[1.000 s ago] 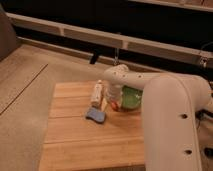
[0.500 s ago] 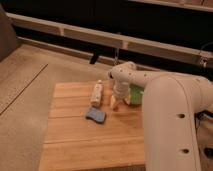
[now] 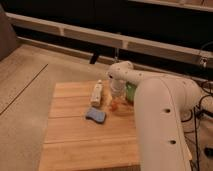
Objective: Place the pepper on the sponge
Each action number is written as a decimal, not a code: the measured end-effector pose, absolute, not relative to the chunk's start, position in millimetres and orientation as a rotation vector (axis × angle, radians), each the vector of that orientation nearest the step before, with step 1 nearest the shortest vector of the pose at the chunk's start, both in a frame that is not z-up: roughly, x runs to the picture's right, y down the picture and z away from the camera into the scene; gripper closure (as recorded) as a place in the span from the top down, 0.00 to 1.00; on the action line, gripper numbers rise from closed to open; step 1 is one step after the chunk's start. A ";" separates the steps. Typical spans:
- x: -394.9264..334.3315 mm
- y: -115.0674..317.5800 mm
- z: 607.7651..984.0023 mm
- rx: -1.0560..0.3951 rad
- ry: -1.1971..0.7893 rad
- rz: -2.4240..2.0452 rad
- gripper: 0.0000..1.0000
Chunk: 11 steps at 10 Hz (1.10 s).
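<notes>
The pepper [image 3: 115, 105] is right under the gripper [image 3: 116, 98], held or not I cannot tell, and the sponge [image 3: 95, 116] close beside it has no pepper on top.

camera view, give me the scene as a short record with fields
surface: wooden table
sponge: flat on the table, nothing on it
pepper: beside the sponge, apart from it, not yet placed
end effector: low over the pepper; grip unclear
bottle: lying behind the sponge
green bowl: partly hidden by the arm
</notes>
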State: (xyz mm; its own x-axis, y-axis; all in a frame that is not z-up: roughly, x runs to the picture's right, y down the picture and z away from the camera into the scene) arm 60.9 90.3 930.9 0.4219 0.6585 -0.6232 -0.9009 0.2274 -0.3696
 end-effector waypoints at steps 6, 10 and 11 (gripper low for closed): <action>33.5 95.1 944.3 -0.832 0.321 1.072 0.19; 29.1 89.9 935.8 -0.809 0.318 1.095 0.00; 24.4 82.3 928.2 -0.784 0.309 1.095 0.00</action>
State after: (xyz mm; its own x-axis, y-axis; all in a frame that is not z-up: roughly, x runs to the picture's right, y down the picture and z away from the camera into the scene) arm 24.4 82.3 928.2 0.4489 0.6755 -0.5850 -0.8817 0.2284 -0.4128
